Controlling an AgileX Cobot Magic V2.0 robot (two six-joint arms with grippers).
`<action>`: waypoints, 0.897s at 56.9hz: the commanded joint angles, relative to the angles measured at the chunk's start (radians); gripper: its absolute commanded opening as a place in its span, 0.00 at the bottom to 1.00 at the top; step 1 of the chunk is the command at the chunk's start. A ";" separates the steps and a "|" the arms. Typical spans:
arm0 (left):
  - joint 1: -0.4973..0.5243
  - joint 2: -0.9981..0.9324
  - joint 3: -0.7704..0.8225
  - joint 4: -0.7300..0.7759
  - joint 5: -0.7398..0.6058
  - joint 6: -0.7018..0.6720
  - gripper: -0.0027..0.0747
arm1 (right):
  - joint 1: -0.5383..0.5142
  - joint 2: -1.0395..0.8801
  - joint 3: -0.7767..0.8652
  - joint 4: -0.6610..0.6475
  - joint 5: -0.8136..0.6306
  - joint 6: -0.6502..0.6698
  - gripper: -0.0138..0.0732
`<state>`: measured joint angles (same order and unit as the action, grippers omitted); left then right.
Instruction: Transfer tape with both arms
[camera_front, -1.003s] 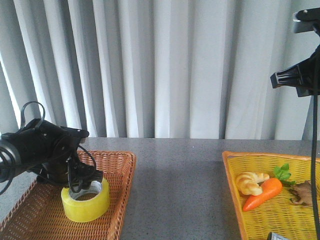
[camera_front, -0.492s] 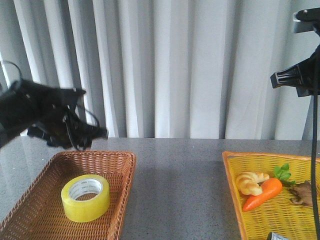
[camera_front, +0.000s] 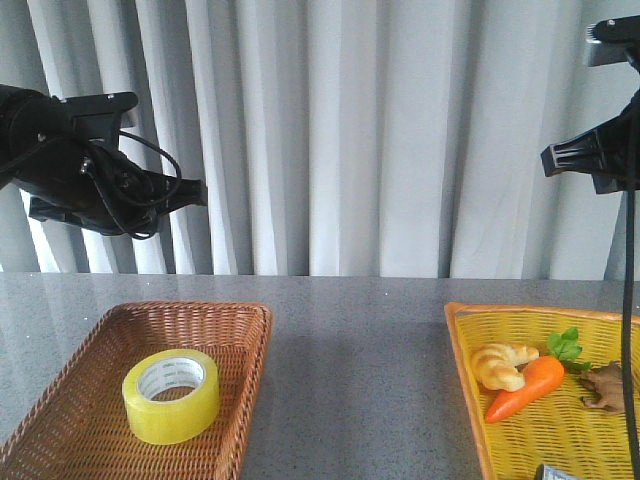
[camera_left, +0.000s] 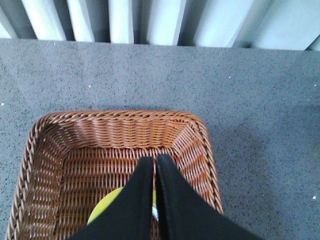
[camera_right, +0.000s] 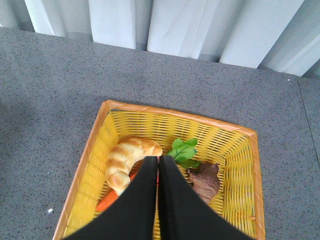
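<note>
The yellow tape roll (camera_front: 171, 394) with its white core lies flat in the brown wicker basket (camera_front: 245, 330) at the front left. My left gripper (camera_front: 195, 192) hangs high above the basket, shut and empty. In the left wrist view its fingers (camera_left: 154, 161) are closed together over the basket (camera_left: 200, 145), with a bit of the tape (camera_left: 102, 216) showing beside them. My right gripper (camera_right: 158, 159) is shut and empty, high above the yellow basket (camera_right: 95, 145); only part of it shows in the front view.
The yellow basket (camera_front: 460, 340) at the front right holds a toy croissant (camera_front: 502, 365), an orange carrot (camera_front: 527, 388) with green leaves and a brown toy (camera_front: 603, 387). Grey tabletop (camera_front: 355, 360) lies between the baskets. White curtains hang behind.
My left arm has risen from the tape roll in the brown basket to high above it, leaving the tape lying in the basket. The right arm has not moved.
</note>
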<state>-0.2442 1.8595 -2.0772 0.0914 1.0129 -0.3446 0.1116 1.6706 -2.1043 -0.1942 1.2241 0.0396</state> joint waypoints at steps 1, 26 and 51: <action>0.000 -0.051 -0.028 0.000 -0.049 -0.004 0.03 | -0.005 -0.042 -0.027 -0.015 -0.054 -0.001 0.15; 0.000 -0.051 -0.028 0.000 -0.051 -0.004 0.03 | -0.005 -0.042 -0.027 -0.015 -0.054 -0.001 0.15; 0.034 -0.385 0.373 0.092 -0.377 0.000 0.03 | -0.005 -0.042 -0.027 -0.015 -0.054 -0.001 0.15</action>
<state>-0.2297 1.6694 -1.8016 0.1616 0.8260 -0.3446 0.1116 1.6706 -2.1043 -0.1942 1.2241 0.0396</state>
